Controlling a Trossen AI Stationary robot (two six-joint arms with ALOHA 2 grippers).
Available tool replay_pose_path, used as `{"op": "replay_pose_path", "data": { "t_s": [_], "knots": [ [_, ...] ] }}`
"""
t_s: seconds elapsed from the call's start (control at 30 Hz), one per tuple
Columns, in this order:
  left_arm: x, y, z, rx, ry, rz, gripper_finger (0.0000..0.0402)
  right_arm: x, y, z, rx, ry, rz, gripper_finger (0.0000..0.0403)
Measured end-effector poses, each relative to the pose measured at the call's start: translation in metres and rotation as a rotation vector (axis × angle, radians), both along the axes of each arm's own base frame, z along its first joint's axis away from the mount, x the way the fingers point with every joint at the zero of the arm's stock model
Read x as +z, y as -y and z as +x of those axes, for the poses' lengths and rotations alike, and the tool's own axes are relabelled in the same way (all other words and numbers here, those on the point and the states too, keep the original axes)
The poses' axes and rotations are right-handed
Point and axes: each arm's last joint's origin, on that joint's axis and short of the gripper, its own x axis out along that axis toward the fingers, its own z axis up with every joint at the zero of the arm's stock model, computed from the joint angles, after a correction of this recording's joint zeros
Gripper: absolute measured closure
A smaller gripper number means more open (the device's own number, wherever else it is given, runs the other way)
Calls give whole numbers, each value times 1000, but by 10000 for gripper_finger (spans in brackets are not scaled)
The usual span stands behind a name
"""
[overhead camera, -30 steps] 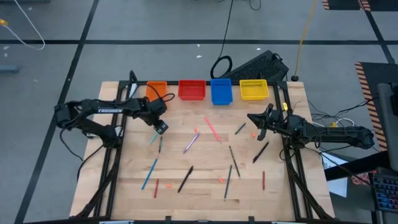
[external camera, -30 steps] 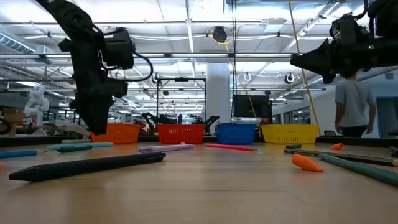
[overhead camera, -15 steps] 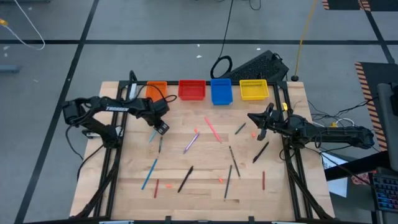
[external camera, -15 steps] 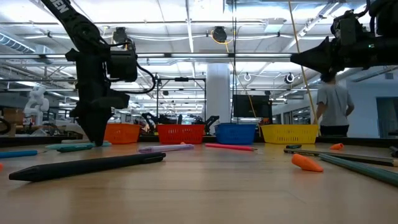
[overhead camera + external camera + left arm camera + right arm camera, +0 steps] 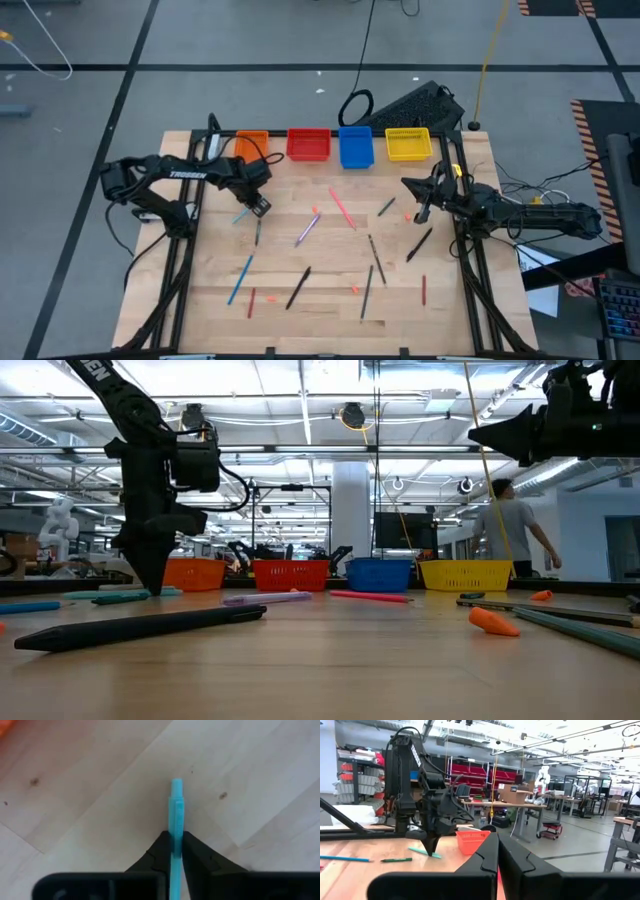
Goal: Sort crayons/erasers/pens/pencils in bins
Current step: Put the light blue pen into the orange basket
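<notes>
Four bins are sitting in a row along the far edge of the table (image 5: 330,300): the orange bin (image 5: 251,146), the red bin (image 5: 308,144), the blue bin (image 5: 355,147) and the yellow bin (image 5: 407,144). The high view shows that all of them are empty.

The left gripper (image 5: 250,208) is reaching down to the table just in front of the orange bin, and its fingers (image 5: 161,851) are pinching a light blue pen (image 5: 176,827) between them. In the left wrist view the pen is lying flat against the wood, with one end sticking out well past the fingertips. The low view is showing the same gripper (image 5: 152,575) pointing straight down, its tips at the table surface.

The right gripper (image 5: 419,213) is hovering above the table near the right edge, in front of the yellow bin. In the right wrist view its two fingers (image 5: 487,857) are pressing together with nothing between them.

Loose items are lying scattered over the middle and near part of the table: a pink pencil (image 5: 342,208), a purple pen (image 5: 306,230), a second blue pen (image 5: 240,279), a black pen (image 5: 298,287) and a red crayon (image 5: 423,290) among them. A small eraser (image 5: 408,216) is lying just beside the right gripper.

A person (image 5: 511,528) is standing in the room beyond the table.
</notes>
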Motion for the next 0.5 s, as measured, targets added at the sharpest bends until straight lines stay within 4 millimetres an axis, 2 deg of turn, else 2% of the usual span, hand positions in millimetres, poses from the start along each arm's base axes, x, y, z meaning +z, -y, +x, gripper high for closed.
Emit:
{"op": "replay_pose_path", "data": {
  "t_s": [0.13,0.23,0.37,0.5],
  "knots": [
    [6,2,-3,-1,18,-2,381,0,0,0,1,1,6,403],
    [23,3,-4,11,63,10,381,-1,0,0,8,6,38,403],
    [66,0,-3,26,174,101,388,-2,0,0,10,-5,53,403],
    [114,-14,-6,81,261,289,390,-3,0,0,10,-7,53,403]
  ]
}}
